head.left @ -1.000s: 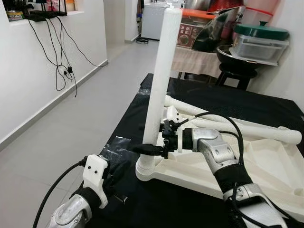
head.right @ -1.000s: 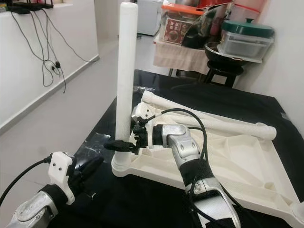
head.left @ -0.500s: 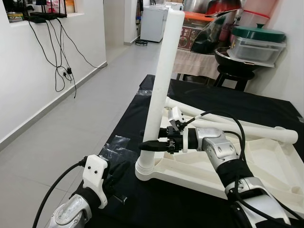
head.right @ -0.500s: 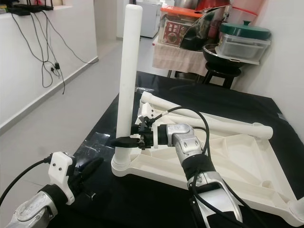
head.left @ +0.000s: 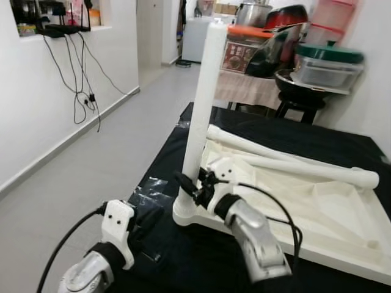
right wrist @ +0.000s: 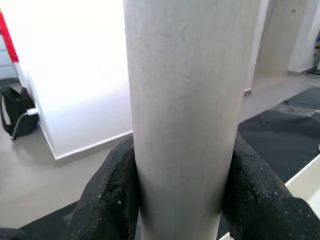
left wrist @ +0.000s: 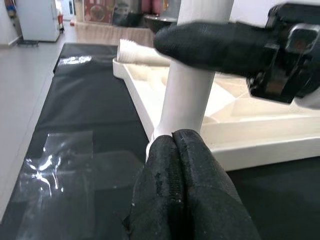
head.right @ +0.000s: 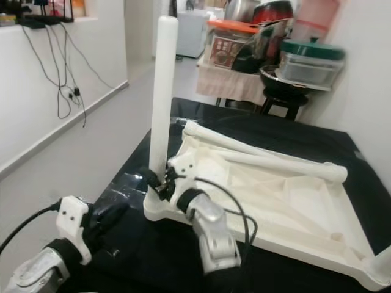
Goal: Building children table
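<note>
Since the earlier frame my right arm has swung in low, so the right gripper (head.left: 188,185) is now reaching up at the upright leg (head.left: 203,104) from the near side instead of coming across from 3 o'clock. I'm seeing it clamping that leg just above the socket, at the near-left corner of the upturned white tabletop (head.left: 317,213), which is lying on the black cloth (head.left: 183,256).

The right wrist view is giving me what the head views can't: both black fingers (right wrist: 107,195) pressing on opposite sides of the leg (right wrist: 185,110). The left wrist view is showing my left gripper (left wrist: 175,145) with fingers pressed together and holding nothing, hovering over the cloth just short of the leg's base, with a patch of clear tape (left wrist: 62,160) at its 9 o'clock.

I'm counting three legs: one standing, two loose legs (head.left: 293,165) lying across the tabletop's far side toward 1 o'clock.
</note>
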Controlling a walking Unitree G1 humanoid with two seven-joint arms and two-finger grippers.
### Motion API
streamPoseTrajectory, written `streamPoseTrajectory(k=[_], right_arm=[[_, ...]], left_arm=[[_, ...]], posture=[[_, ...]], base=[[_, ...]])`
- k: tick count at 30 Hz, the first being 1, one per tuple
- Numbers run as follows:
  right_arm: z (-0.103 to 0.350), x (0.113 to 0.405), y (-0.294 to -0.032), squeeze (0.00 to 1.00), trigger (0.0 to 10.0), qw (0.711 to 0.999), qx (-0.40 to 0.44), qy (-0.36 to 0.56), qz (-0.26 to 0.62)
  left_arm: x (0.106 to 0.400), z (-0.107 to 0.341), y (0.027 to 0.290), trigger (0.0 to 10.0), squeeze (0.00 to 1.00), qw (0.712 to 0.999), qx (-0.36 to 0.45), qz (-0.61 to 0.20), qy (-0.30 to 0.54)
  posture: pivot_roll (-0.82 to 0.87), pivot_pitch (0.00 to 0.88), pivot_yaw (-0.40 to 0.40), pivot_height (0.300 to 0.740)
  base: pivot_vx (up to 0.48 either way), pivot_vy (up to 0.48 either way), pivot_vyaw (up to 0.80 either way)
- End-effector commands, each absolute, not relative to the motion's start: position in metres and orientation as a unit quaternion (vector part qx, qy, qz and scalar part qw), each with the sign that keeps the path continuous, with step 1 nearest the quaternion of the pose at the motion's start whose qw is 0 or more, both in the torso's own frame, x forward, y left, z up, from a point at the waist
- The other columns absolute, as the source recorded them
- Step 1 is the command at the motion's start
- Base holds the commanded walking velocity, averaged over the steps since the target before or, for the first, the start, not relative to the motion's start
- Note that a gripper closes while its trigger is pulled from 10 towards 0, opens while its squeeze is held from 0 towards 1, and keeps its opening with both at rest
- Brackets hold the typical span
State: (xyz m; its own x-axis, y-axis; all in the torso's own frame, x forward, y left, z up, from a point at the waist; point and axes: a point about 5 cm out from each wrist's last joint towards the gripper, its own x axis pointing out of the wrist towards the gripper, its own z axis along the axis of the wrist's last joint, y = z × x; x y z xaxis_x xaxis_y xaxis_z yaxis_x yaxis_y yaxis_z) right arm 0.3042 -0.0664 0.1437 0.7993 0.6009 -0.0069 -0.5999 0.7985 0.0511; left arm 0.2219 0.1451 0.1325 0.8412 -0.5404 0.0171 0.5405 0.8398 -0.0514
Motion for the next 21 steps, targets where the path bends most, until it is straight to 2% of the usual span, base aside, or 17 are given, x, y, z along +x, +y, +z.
streamPoseTrajectory(k=[1, 4, 5, 7, 8, 9, 10, 13, 16, 18, 19, 20, 21], right_arm=[[0.111, 0.301, -0.076, 0.00, 0.0, 0.948, 0.006, 0.094, 0.305], [0.110, 0.301, -0.074, 0.00, 0.0, 0.944, 0.006, 0.095, 0.314], [0.111, 0.303, -0.074, 0.00, 2.4, 0.945, 0.000, 0.095, 0.313], [0.112, 0.304, -0.074, 0.00, 2.4, 0.946, -0.004, 0.094, 0.311], [0.114, 0.303, -0.073, 0.00, 10.0, 0.943, -0.002, 0.093, 0.319], [0.117, 0.303, -0.072, 1.00, 10.0, 0.941, -0.004, 0.091, 0.325], [0.117, 0.303, -0.072, 1.00, 10.0, 0.941, -0.004, 0.091, 0.325], [0.130, 0.307, -0.070, 1.00, 10.0, 0.910, -0.016, 0.069, 0.409], [0.137, 0.309, -0.071, 1.00, 10.0, 0.895, -0.019, 0.058, 0.441], [0.151, 0.315, -0.075, 1.00, 10.0, 0.866, -0.037, 0.033, 0.498], [0.151, 0.315, -0.075, 1.00, 10.0, 0.866, -0.037, 0.033, 0.498], [0.156, 0.319, -0.079, 0.76, 10.0, 0.851, -0.041, 0.030, 0.523], [0.161, 0.324, -0.082, 0.00, 10.0, 0.838, -0.043, 0.028, 0.543]], left_arm=[[0.223, 0.130, 0.144, 10.0, 0.00, 0.957, -0.029, -0.289, 0.008], [0.224, 0.130, 0.144, 10.0, 0.00, 0.958, -0.029, -0.287, 0.006], [0.224, 0.131, 0.144, 10.0, 0.00, 0.959, -0.029, -0.283, 0.004], [0.224, 0.131, 0.143, 10.0, 0.00, 0.959, -0.029, -0.281, 0.003], [0.224, 0.131, 0.143, 10.0, 0.00, 0.960, -0.030, -0.279, 0.002], [0.225, 0.131, 0.143, 10.0, 0.00, 0.960, -0.030, -0.278, 0.002], [0.225, 0.131, 0.143, 10.0, 0.00, 0.960, -0.030, -0.278, 0.002], [0.224, 0.131, 0.142, 10.0, 0.00, 0.960, -0.032, -0.280, 0.002], [0.224, 0.131, 0.141, 10.0, 0.00, 0.959, -0.033, -0.280, 0.002], [0.224, 0.131, 0.141, 10.0, 0.00, 0.959, -0.034, -0.281, 0.003], [0.224, 0.131, 0.141, 10.0, 0.00, 0.959, -0.034, -0.281, 0.003], [0.224, 0.131, 0.140, 10.0, 0.00, 0.959, -0.034, -0.281, 0.003], [0.224, 0.131, 0.141, 10.0, 0.00, 0.959, -0.034, -0.281, 0.003]], posture=[[0.09, 0.000, -0.102, 0.740], [0.09, 0.000, -0.103, 0.740], [0.09, 0.000, -0.107, 0.740], [0.09, 0.000, -0.108, 0.740], [0.09, 0.000, -0.110, 0.740], [0.09, 0.000, -0.110, 0.740], [0.09, 0.000, -0.110, 0.740], [0.10, 0.000, -0.113, 0.740], [0.10, 0.000, -0.113, 0.740], [0.11, 0.000, -0.119, 0.740], [0.11, 0.000, -0.119, 0.740], [0.11, 0.000, -0.120, 0.740], [0.12, 0.000, -0.123, 0.740]], base=[[0.000, 0.000, 0.00], [0.000, 0.000, 0.00], [0.000, 0.000, 0.00], [0.000, 0.000, 0.00], [0.000, 0.000, 0.00], [0.000, 0.000, 0.00], [0.000, 0.000, 0.00], [0.000, 0.000, 0.00], [0.000, 0.000, 0.00], [0.000, 0.000, 0.00], [0.000, 0.000, 0.00], [0.000, 0.000, 0.00], [0.000, 0.000, 0.00]])
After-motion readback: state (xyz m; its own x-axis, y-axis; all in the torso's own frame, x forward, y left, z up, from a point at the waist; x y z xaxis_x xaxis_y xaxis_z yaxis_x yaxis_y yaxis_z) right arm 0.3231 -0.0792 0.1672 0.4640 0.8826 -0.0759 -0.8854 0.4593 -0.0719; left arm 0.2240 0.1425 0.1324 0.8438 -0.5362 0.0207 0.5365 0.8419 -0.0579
